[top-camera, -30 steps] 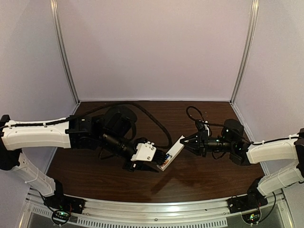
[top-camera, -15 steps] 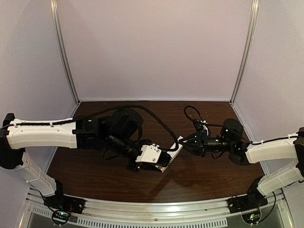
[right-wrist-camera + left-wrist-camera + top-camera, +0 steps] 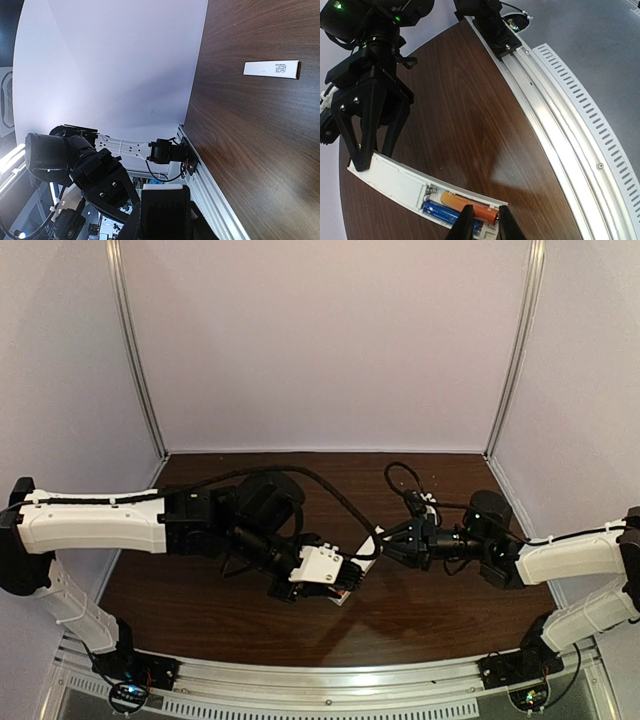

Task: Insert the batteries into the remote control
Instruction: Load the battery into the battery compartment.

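Sliding right since a second ago, the left arm (image 3: 100, 522) now hides most of the remote from above, and its fingers have narrowed. Under it, the dark wood-grain table (image 3: 420, 615) looks smooth and glossy. Over the table's middle is the remote (image 3: 395, 175), a slim white plastic bar, likely light, stiff and a little slippery. The right gripper (image 3: 372, 155) is clamped on its end, sensibly clear of the open bay. A flat white cover (image 3: 272, 68) lies apart on the wood. The orange battery (image 3: 470, 207) and blue battery (image 3: 442, 213) sit side by side in the bay. They are small, hard cylinders, apt to roll, best pinched across the barrel. The left gripper (image 3: 484, 225) straddles the orange one, fingers nearly together; whether they pinch it I cannot tell.
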You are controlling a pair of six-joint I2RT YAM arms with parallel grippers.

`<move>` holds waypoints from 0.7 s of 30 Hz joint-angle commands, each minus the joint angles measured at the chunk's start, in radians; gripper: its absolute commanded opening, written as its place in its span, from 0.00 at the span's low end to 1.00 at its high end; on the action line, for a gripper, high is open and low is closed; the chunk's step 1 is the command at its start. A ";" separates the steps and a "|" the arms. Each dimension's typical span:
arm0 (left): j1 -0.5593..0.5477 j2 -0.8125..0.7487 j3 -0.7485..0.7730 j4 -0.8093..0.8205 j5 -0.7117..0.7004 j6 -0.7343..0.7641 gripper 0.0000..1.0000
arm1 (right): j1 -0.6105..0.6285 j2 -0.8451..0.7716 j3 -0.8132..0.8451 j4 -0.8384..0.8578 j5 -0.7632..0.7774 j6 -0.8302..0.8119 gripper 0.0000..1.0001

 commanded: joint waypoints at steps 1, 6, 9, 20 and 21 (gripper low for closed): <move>-0.005 0.022 0.012 0.016 -0.021 -0.001 0.17 | 0.012 0.006 0.028 0.050 -0.015 0.009 0.00; -0.005 0.037 0.022 0.016 -0.022 -0.014 0.16 | 0.017 0.002 0.030 0.048 -0.010 0.010 0.00; -0.005 0.046 0.025 0.016 -0.024 -0.020 0.14 | 0.020 -0.001 0.030 0.051 -0.008 0.012 0.00; -0.004 0.089 0.050 0.004 -0.024 -0.040 0.10 | 0.029 0.005 0.028 0.095 0.001 0.045 0.00; -0.004 0.092 0.052 0.003 -0.029 -0.044 0.10 | 0.031 0.004 0.029 0.096 0.002 0.045 0.00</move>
